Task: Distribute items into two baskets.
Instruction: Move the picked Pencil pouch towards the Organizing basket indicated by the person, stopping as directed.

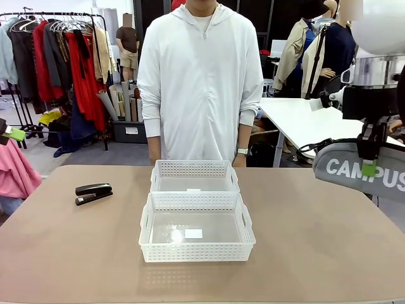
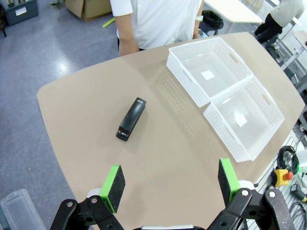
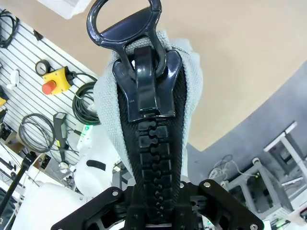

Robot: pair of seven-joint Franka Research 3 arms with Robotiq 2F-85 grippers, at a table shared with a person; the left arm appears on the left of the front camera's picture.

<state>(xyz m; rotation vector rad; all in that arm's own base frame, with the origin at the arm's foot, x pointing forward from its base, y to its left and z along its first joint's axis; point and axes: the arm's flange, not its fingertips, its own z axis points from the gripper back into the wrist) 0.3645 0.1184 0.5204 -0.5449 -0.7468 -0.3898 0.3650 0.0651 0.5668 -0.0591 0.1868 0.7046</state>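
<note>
Fingers of the left gripper (image 2: 171, 184) stand spread wide in its own wrist view. The green pads (image 2: 113, 187) face each other with nothing between them, up above the rounded tan table (image 2: 81, 120). From that height you look down on the small black desk stapler (image 2: 131, 119). It lies flat and alone on the tabletop, well apart from the two baskets, which sit touching end to end.

The front view adds what that one misses. At the right edge the right gripper (image 1: 369, 168) points straight down from its white arm, clamped on the top edge of the grey fabric zip pouch (image 1: 338, 170). The pouch hangs in the air to the right of the baskets, clear of the table. White letters on its side read "CAMPUS". The right wrist view gives the pouch's top edge instead: a chunky black zipper (image 3: 146, 143) with a ring pull runs up out of the closed jaws, with grey cloth on both sides.

In the middle of the table sits the near basket (image 1: 196, 252), white rectangular plastic with lattice sides and a clear bottom. The matching far basket (image 1: 194, 168) is right behind it. Each carries a small white label (image 1: 193, 234), too small to read. Beyond them a person in a white zip hoodie (image 1: 199, 82) stands at the far edge, arms down.
</note>
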